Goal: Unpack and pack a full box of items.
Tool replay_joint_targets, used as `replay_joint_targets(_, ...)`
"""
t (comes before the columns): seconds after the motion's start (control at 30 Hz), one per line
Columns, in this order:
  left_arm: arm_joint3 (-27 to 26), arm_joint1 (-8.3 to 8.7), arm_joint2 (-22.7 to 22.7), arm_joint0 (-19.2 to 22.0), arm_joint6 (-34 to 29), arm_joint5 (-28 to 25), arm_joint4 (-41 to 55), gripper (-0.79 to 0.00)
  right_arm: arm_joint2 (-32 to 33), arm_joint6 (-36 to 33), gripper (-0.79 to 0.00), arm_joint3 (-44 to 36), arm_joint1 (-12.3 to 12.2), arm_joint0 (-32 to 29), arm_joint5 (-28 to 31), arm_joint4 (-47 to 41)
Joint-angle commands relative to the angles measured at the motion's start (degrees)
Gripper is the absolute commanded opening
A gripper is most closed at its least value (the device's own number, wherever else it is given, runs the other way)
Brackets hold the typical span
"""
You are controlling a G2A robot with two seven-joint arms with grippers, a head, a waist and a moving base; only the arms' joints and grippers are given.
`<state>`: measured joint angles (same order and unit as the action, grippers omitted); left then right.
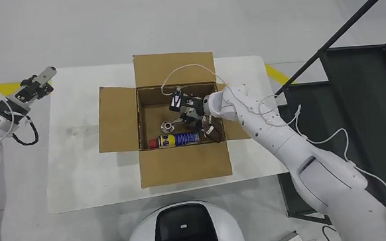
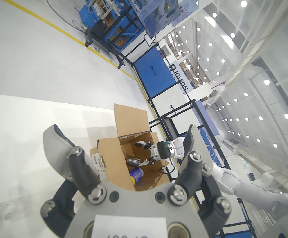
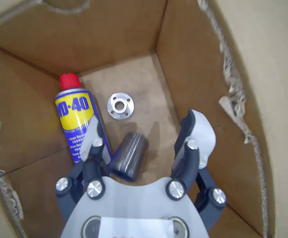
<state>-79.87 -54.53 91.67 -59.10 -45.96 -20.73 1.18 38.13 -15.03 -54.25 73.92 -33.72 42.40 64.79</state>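
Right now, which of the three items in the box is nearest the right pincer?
The dark ribbed cylinder, between the open right pincer's fingers; the spray can lies outside them, the silver flange beyond.

Bright overhead light (soft shadows)

Plain white table (image 1: 83,174) on a pale grey floor (image 1: 174,22), with a few faint smudges (image 1: 81,131) on the bare stretch toward the left side. One open cardboard box (image 1: 116,118) sitting directly on it, a bit right of centre, flaps folded outward: left one lying out over the tabletop, far one pointing at the far edge, near one reaching almost to the near edge. Plenty of bare white top left of the box, way less on the right.
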Motion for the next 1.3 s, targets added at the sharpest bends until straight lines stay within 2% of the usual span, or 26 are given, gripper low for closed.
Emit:
replay_joint_targets(0.0, 0.94, 0.15, -0.73, 0.32, -2.34, -1.89, -0.99, 0.000, 1.55, 2.64, 0.000, -1.84, -0.62, -0.78, 1.70, -0.49)
replay_joint_targets(0.13, 3.28, 0.45, -2.04, 0.52, -7.84, -5.80, -1.01, 0.000, 6.83, 5.22, 0.000, -10.43, -2.93, -4.78, 6.39, -3.88)
replay_joint_targets(0.27, 6.51, 0.60, -3.82, 1.56, -11.58, -7.99, -1.17, 0.000, 15.39, 3.75, 0.000, -22.16, -6.02, -12.87, 6.62, -10.88)
replay_joint_targets(0.37, 9.33, 0.43, -5.99, 3.52, -12.88, -9.28, -1.23, 0.000, 22.07, -0.63, 0.000, -31.12, -8.20, -21.01, 4.61, -18.62)
replay_joint_targets(0.5, 13.54, -0.04, -9.36, 6.68, -15.54, -13.66, 1.13, 0.000, 29.99, -11.07, 0.000, -40.32, -10.86, -31.81, 2.17, -31.93)
replay_joint_targets(0.7, 19.44, -0.99, -13.81, 10.86, -17.10, -15.64, 5.04, 0.000, 29.99, -11.07, 0.000, -40.32, -10.86, -31.81, 2.17, -31.93)
replay_joint_targets(1.13, 19.44, -0.99, -13.81, 10.86, -17.10, -15.64, 5.04, 0.000, 29.99, -11.07, 0.000, -40.32, -10.86, -31.81, 2.17, -31.93)
replay_joint_targets(1.27, 19.39, -1.02, -13.85, 10.50, -16.20, -15.04, 5.01, 0.000, 32.10, -13.52, 0.000, -38.51, -11.19, -33.02, -3.64, -40.22)
